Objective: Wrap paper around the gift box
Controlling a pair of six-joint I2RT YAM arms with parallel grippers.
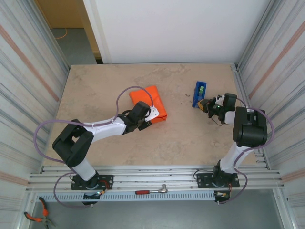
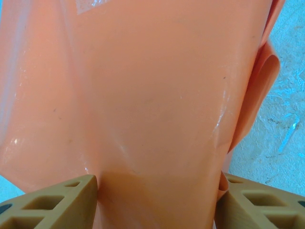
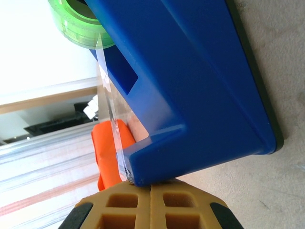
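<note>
The orange paper (image 1: 148, 101) lies folded into a bundle at the table's middle; the gift box is hidden under it. My left gripper (image 1: 151, 116) holds the bundle's near right end. In the left wrist view the paper (image 2: 152, 95) is glossy and creased, and the tan fingers (image 2: 57, 205) press against it on both sides of my left gripper (image 2: 157, 200). My right gripper (image 1: 205, 105) is shut, its tips (image 3: 151, 187) touching the cutter end of the blue tape dispenser (image 3: 190, 86). A clear strip of tape (image 3: 107, 95) runs from the green roll (image 3: 78, 24) down to the cutter.
The blue dispenser (image 1: 199, 93) stands on the beige table (image 1: 95, 95) at the right. Pale striped walls close both sides. A red-handled ratchet (image 1: 152, 191) lies on the front rail, and pliers (image 1: 35, 217) lie at the bottom left.
</note>
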